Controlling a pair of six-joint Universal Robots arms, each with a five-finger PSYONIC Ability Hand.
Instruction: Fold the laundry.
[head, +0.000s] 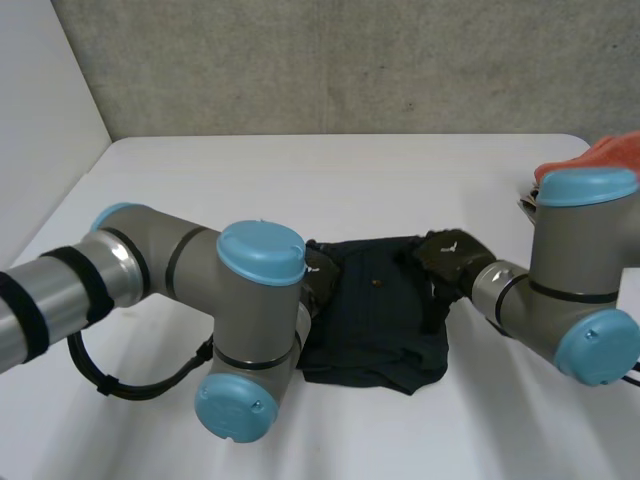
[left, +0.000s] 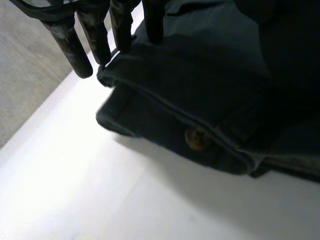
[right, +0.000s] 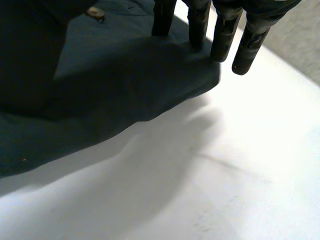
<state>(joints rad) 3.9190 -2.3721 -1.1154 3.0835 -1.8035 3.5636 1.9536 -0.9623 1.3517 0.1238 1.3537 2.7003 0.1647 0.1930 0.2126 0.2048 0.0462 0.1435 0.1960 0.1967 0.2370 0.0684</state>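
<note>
The dark navy garment lies bunched in a near-square pad on the desk between the arms, equally near both. The left hand lays straight, spread fingers on its left edge, and the right hand does likewise on its right edge, neither pinching. A brown button shows, but no label or writing is readable.

The right hand had its fingers straight, pointing down at a corner of the dark garment. A couple of fingertips sat on the cloth right at that corner, and the others were just past its edge, over the white table. There was a small brown button on the garment, beside the hand. The cloth looked a bit rumpled.
</note>
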